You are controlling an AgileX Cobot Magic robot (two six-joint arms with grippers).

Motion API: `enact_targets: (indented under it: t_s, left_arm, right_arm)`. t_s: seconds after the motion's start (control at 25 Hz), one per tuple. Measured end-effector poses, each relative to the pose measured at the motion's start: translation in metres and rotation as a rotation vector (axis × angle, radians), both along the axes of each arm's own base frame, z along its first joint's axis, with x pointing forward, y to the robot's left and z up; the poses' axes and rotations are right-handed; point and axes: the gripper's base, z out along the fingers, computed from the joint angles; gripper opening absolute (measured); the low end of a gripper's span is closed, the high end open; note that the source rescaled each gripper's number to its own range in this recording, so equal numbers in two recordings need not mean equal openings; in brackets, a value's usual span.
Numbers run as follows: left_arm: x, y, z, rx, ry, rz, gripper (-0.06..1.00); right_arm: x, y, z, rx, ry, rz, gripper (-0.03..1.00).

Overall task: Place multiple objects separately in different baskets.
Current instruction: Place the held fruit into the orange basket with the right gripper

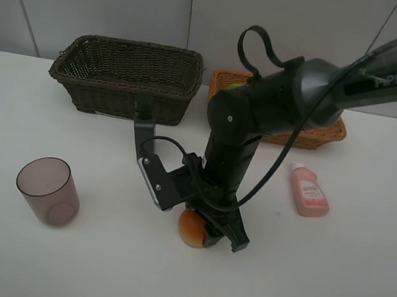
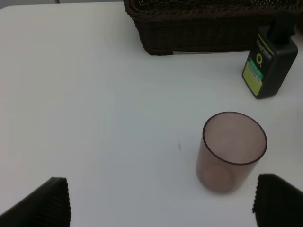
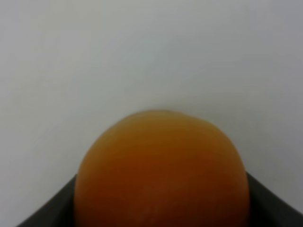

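**Worktop** (image 1: 356,292): white, carries everything.
**Right arm** (image 1: 320,84): reaches down, well in front of the dark basket.
**Dark basket** (image 1: 127,78): at the rear edge.
**Tan basket** (image 1: 328,130): just beside the dark basket, partly hidden by the arm.
**Cup** (image 1: 48,189): upright, mouth up, well in front of the dark basket.
**Green bottle** (image 2: 270,66): upright, just in front of the dark basket.
**Pink bottle** (image 1: 309,191): lies flat, well apart from the dark basket.
**Orange fruit** (image 1: 190,228): on the worktop, well in front of the dark basket, clamped between the right fingers (image 3: 279,208).
**Left fingers** (image 2: 47,203): wide apart, holding nothing, cup ahead.
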Motion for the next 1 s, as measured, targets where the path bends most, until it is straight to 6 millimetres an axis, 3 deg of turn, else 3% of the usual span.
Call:
enact_targets:
  t_s: [0.2,0.36,0.56,0.8,1.0]
  left_arm:
    - [0.000,0.000,0.000,0.000,0.000,0.000,1.00]
    - [0.000,0.000,0.000,0.000,0.000,0.000,1.00]
    - [0.000,0.000,0.000,0.000,0.000,0.000,1.00]
    - [0.000,0.000,0.000,0.000,0.000,0.000,1.00]
    - [0.000,0.000,0.000,0.000,0.000,0.000,1.00]
  right_arm:
    - [0.009,0.007,0.023,0.010,-0.020,-0.297,0.19]
    - [0.033,0.010,0.047,0.051,-0.070,-0.640,0.19]
    - [0.064,0.000,0.073,0.115,-0.092,-1.070,0.19]
    - [0.100,-0.034,0.093,0.149,-0.125,-1.453,0.19]
    - [0.133,-0.087,0.100,0.151,-0.191,-1.668,0.19]
